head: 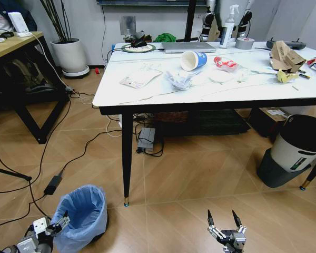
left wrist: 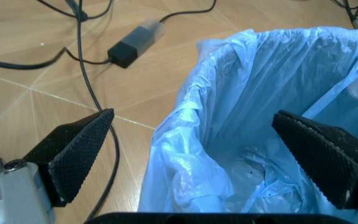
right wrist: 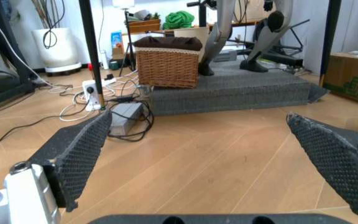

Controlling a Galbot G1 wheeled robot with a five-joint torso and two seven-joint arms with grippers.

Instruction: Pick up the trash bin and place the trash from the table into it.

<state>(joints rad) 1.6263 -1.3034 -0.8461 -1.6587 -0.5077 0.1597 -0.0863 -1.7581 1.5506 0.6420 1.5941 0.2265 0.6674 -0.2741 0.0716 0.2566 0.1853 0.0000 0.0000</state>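
Observation:
The trash bin (head: 83, 213), lined with a crinkly light-blue bag, stands on the floor left of the table's front leg. My left gripper (head: 60, 222) is low at its left side. In the left wrist view the gripper (left wrist: 193, 113) is open astride the bin's rim (left wrist: 185, 107), one finger (left wrist: 73, 149) outside and the other over the inside. My right gripper (head: 224, 217) hangs open and empty near the floor. On the white table (head: 147, 92) lies the trash: a paper cup (head: 193, 60), crumpled wrapper (head: 180, 80), flat packet (head: 140, 78), snack pack (head: 226, 64), cardboard (head: 284, 55) and yellow scrap (head: 284, 77).
Cables and a power adapter (head: 53, 184) lie on the floor left of the bin. A thin black table leg (head: 127, 158) stands just behind it. A bigger white cylinder with a black top (head: 297, 145) leans at the right. A wicker basket (right wrist: 166, 60) sits under the table.

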